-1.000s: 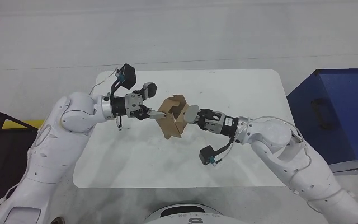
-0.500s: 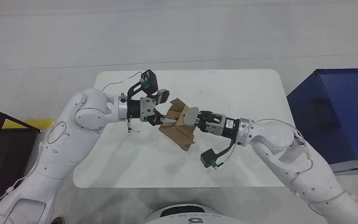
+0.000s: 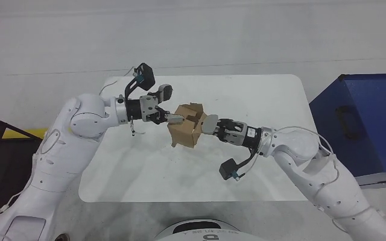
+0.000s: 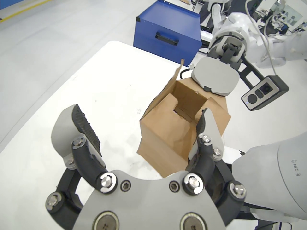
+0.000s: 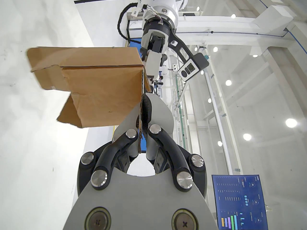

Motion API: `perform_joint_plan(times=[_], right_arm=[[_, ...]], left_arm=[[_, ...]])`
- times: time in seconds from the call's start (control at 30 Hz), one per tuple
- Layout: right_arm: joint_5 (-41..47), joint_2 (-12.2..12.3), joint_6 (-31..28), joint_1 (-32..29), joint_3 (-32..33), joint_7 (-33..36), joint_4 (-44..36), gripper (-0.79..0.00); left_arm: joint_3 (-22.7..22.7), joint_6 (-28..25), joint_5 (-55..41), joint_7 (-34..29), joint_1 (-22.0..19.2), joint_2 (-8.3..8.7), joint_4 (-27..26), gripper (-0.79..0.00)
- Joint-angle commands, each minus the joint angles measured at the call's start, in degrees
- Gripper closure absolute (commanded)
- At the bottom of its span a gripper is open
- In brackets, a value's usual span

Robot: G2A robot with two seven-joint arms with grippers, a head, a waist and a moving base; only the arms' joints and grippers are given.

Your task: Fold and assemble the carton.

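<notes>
Left gripper: fingers spread wide, holding nothing, just beside the carton. The carton, over the middle of the surface, is squared into a box. Its inner flaps appear folded in and one outer flap stands upright, so closing seems unfinished. Right gripper: clamped on the carton's wall edge.
</notes>
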Motion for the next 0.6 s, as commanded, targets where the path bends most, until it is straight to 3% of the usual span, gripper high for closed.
perform_joint_plan(times=[0.0, 0.27, 0.57], right_arm=[[0.41, 0.03, 0.05, -0.49, 0.32, -0.55, 0.29, 0.000], [-1.08, 0.06, -1.97, -1.26, 0.15, -1.75, -0.34, 0.000], [-2.25, -0.17, -3.35, -0.87, -0.32, -1.32, -0.57, 0.000]], left_arm=[[-1.05, 0.65, 0.25, 0.86, 0.55, 0.16, 0.66, -0.785], [-0.70, 4.94, 4.49, 3.40, -1.38, -0.29, 2.86, -0.785], [7.83, 4.60, 5.98, 3.19, -8.04, -2.66, 4.77, -0.785]])
